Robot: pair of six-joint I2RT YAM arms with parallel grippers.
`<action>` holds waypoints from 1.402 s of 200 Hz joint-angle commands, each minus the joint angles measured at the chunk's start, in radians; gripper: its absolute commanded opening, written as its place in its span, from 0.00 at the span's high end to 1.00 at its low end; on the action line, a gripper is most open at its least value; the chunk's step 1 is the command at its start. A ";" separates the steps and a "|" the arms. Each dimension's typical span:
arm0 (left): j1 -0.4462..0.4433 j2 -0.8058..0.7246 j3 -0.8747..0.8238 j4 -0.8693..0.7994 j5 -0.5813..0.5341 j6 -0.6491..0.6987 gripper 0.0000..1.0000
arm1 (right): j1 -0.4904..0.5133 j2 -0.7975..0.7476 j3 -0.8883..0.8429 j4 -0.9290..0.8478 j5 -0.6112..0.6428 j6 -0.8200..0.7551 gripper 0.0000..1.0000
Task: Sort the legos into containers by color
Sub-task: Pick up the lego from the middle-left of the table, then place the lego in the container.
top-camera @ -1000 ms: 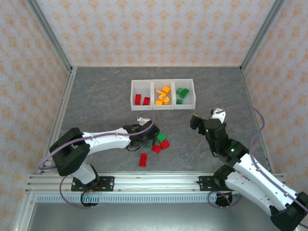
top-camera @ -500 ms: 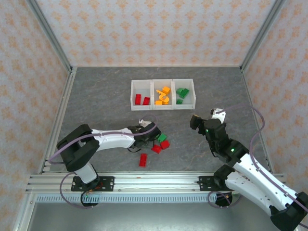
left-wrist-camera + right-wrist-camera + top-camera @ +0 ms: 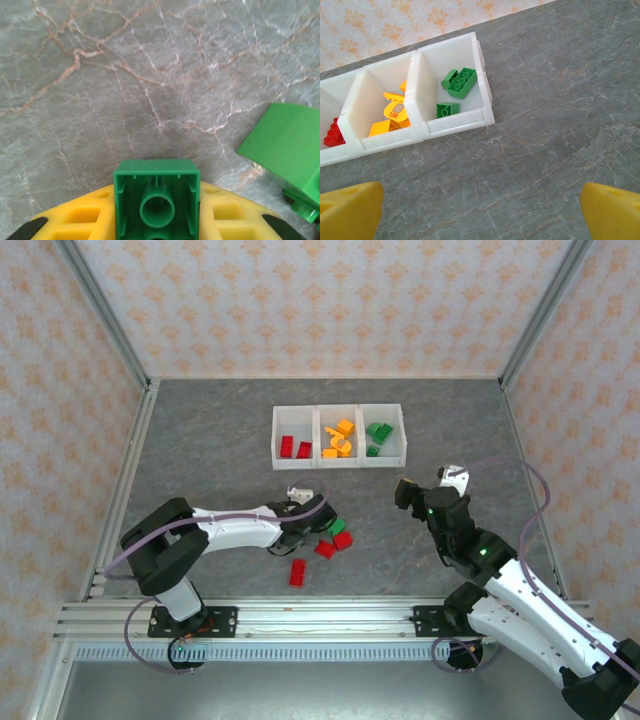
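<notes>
Containers (image 3: 318, 436) hold red, orange, green legos (image 3: 378, 430) separately; left gripper (image 3: 320, 519) clasps green brick (image 3: 156, 200), right gripper (image 3: 480, 205) spread.

Containers (image 3: 316, 437): one row, far middle of the table (image 3: 200, 450), bricks in each.
Loose bricks (image 3: 343, 539): clustered before that row.
Lone brick (image 3: 297, 573): nearer, just left of the cluster.
Held brick (image 3: 156, 197): between the left gripper's (image 3: 318, 522) fingers, at the cluster's left edge, perhaps off the table.
Right gripper (image 3: 408, 490): right of the cluster, well apart.

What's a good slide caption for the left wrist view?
Left gripper clamps a green brick; a second green brick lies nearby.
</notes>
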State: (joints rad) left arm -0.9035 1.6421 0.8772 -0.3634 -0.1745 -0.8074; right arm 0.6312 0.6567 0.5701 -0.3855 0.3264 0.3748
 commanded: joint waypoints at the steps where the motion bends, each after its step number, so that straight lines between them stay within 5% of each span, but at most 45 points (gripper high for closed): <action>1: -0.001 -0.075 0.059 0.037 -0.084 -0.008 0.72 | -0.007 -0.014 -0.009 -0.011 0.033 0.015 0.00; 80: 0.012 0.067 0.457 0.171 -0.254 0.201 0.74 | -0.005 -0.056 -0.007 -0.024 0.048 0.033 0.00; 122: 0.067 0.285 0.699 0.277 -0.182 0.277 0.76 | -0.004 -0.098 -0.021 -0.012 0.054 0.042 0.00; 172: 0.067 0.599 1.071 0.189 -0.171 0.330 0.75 | -0.004 -0.097 -0.024 -0.006 0.056 0.037 0.00; 215: 0.070 0.733 1.229 0.177 -0.150 0.327 0.73 | -0.004 -0.098 -0.022 -0.007 0.057 0.035 0.00; 280: 0.105 0.823 1.339 0.144 -0.061 0.286 0.43 | -0.004 -0.102 -0.023 -0.007 0.054 0.035 0.00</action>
State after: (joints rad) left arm -0.8219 2.4374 2.1677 -0.1829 -0.2668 -0.5072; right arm 0.6312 0.5644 0.5514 -0.3931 0.3450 0.4011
